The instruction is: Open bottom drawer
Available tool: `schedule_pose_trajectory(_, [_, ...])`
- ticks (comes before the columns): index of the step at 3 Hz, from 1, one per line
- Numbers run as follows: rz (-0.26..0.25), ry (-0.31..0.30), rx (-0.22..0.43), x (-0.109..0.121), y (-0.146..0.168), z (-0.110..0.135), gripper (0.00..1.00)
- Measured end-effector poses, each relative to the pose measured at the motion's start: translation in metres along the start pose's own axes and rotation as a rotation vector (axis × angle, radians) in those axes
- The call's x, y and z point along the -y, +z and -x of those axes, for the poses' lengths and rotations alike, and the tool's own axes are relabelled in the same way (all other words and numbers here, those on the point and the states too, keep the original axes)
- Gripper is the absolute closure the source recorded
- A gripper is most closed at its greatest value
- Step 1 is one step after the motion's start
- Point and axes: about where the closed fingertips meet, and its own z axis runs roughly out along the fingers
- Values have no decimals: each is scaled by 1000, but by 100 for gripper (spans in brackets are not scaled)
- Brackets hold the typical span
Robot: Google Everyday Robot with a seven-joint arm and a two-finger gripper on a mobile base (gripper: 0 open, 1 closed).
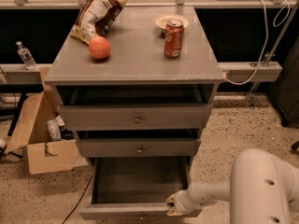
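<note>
The bottom drawer (140,181) is the lowest of three grey drawers and stands pulled well out, its dark grey interior showing. Its front (126,213) lies at the bottom edge of the view, the knob barely in view. My gripper (172,205) is at the right end of that drawer front, on the end of the white arm (210,192). The middle drawer (139,148) and the top drawer (135,118) above each have a small brass knob and stand slightly out.
On the cabinet top (135,55) lie a chip bag (96,13), an orange ball (99,47), a red soda can (173,38) and a small plate (171,20). An open cardboard box (42,139) stands on the floor at the left. A water bottle (24,55) stands on the left ledge.
</note>
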Motion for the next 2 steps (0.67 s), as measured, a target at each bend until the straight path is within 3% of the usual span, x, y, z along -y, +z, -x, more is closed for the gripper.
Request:
schedule_pose_trajectory(1, [-12,-13,31,-1,-42,-1,4])
schedule_pose_trajectory(2, [-39,-24,66,0,-100,-2,0])
